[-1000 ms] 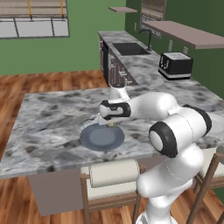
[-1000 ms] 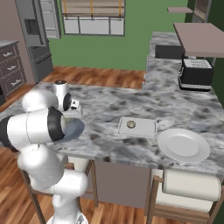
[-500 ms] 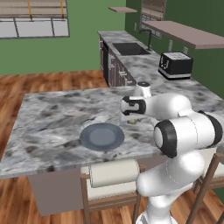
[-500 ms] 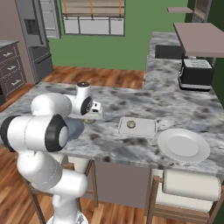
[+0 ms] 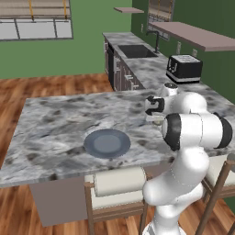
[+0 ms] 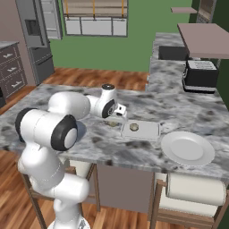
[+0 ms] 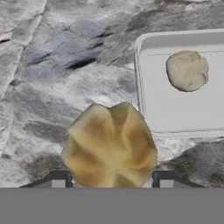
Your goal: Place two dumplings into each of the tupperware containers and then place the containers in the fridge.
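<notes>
The shallow rectangular translucent pale-grey plastic tub point(image 7: 183, 83) lies flat on the grey marbled stone desk point(image 5: 59, 124), and it holds one small rounded pale tan dumpling point(image 7: 187, 70) toward one end; the rest of its floor is bare. In the right base view the same tub point(image 6: 141, 130) sits between my gripper point(image 6: 120, 112) and a round white plate point(image 6: 187, 148) that carries nothing. A round blue-grey plate point(image 5: 107, 142) lies well apart on the desk nearer the left base camera, also carrying nothing.

My gripper point(image 7: 112, 179) is partly open, its two dark fingertips point(image 7: 58, 179) pressed to either side of a pleated golden-brown dumpling point(image 7: 110, 146), which I hold above bare desk just beside the tub's rim, not over its interior.

A tall grey fridge point(image 6: 38, 38) stands across the room, one door open. A black toaster point(image 5: 183, 69) sits on the far counter. I can read no brand, label or writing on any item.
</notes>
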